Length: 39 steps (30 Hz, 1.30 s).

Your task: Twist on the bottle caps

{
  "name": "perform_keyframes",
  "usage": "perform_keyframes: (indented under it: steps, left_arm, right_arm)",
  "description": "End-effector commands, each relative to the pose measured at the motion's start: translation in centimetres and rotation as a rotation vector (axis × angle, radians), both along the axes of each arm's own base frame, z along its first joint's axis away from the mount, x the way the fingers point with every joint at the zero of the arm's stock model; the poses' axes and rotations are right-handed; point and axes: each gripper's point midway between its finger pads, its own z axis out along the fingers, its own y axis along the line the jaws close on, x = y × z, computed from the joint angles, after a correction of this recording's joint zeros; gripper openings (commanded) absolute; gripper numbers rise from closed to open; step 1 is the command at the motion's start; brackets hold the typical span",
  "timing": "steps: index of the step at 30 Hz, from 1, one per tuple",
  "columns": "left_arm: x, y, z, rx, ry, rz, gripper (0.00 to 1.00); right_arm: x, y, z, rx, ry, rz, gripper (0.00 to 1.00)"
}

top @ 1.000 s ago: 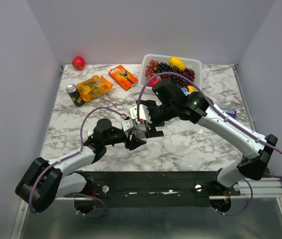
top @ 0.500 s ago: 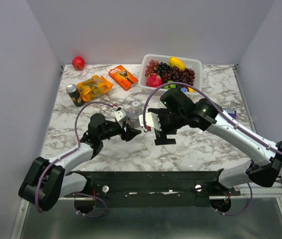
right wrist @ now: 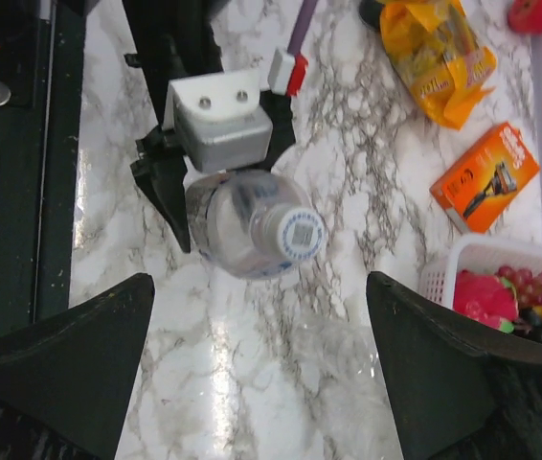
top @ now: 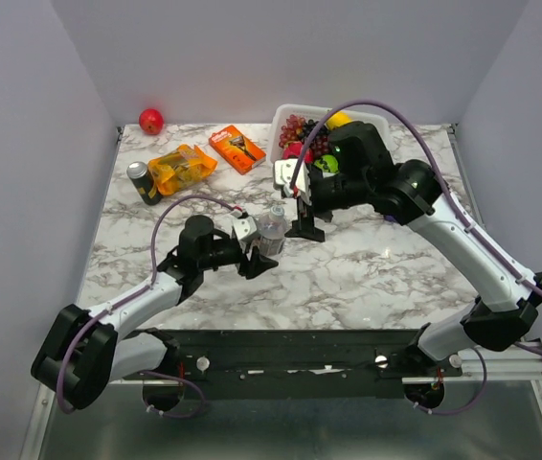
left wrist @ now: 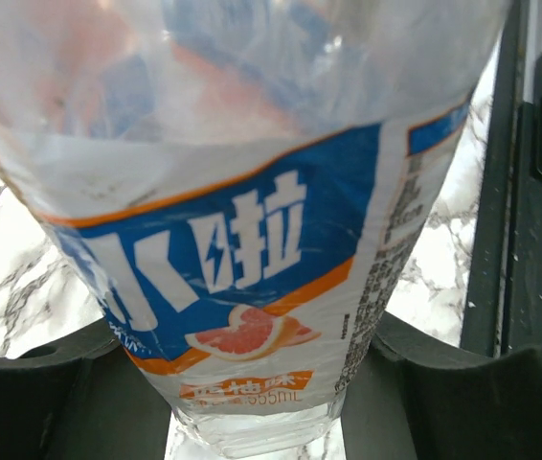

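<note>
Bottle [left wrist: 252, 249] nearest the arm bases stands upright, its labelled body clamped between the narrow-set jaws of the left end effector [top: 259, 254], a white cap [right wrist: 290, 233] seated on its neck. Just beyond the bottle and to its right, the right end effector [top: 302, 218] hangs with jaws spread wide, holding nothing. Farther back on the desk [top: 367, 268], left of the bottle, lie a dark can [top: 143, 182], an orange snack bag [top: 181, 169] and an orange razor pack [top: 237, 149]; behind it to the right sits a basket [top: 290, 109] of fruit.
</note>
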Motion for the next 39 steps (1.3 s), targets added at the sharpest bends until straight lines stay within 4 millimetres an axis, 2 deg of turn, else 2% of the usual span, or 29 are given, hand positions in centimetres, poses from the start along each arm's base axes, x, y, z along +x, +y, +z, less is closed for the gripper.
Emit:
perform_keyframes:
  steps: [1,4,8,13,17,18,20,21,28,31,34,39]
  left_arm:
    - [-1.5,-1.0,1.9,0.021,-0.064,-0.088,0.00]
    - [-2.1,-1.3,2.4,0.028,-0.067,-0.102,0.00]
    - [-2.5,-1.4,2.5,0.031,-0.061,-0.106,0.00]
    - [-2.0,-1.5,3.4,-0.008,-0.023,-0.065,0.00]
    - [-0.9,-1.2,4.4,-0.073,0.030,0.009,0.00]
    - [-0.4,-0.9,4.6,-0.088,0.042,0.034,0.00]
    - [0.0,-0.7,5.2,-0.107,0.034,0.050,0.00]
    - [0.2,-0.5,5.2,-0.106,0.031,0.056,0.00]
    - [-0.5,-0.7,5.7,-0.091,0.000,-0.004,0.00]
    - [-1.1,-0.8,5.8,-0.059,-0.041,-0.051,0.00]
    - [-1.8,-0.9,5.7,-0.024,-0.084,-0.096,0.00]
    - [-2.3,-0.8,5.3,-0.014,-0.105,-0.109,0.00]
  right_arm:
    - [-2.6,2.2,-0.6,0.059,0.009,0.230,0.98]
    - [-3.9,2.3,-1.8,0.050,0.028,0.280,0.98]
    - [-4.4,2.4,-2.6,0.035,0.014,0.301,0.98]
    - [-3.8,1.5,-3.6,-0.013,-0.015,0.263,0.98]
    - [-3.8,0.4,-4.8,-0.042,-0.017,0.220,0.98]
    - [-3.8,0.0,-5.7,-0.059,-0.001,0.205,0.99]
    - [-3.7,-0.5,-5.8,-0.062,-0.009,0.168,0.99]
    - [-3.7,-0.8,-6.9,-0.082,0.005,0.159,0.99]
    - [-1.9,-0.7,-8.7,-0.111,0.002,0.065,1.00]
    - [-1.1,-0.3,-8.9,-0.116,0.005,0.054,1.00]
    - [-0.6,0.1,-8.3,-0.102,0.004,0.046,0.99]
    - [-0.2,-0.3,-8.0,-0.107,0.004,0.022,1.00]
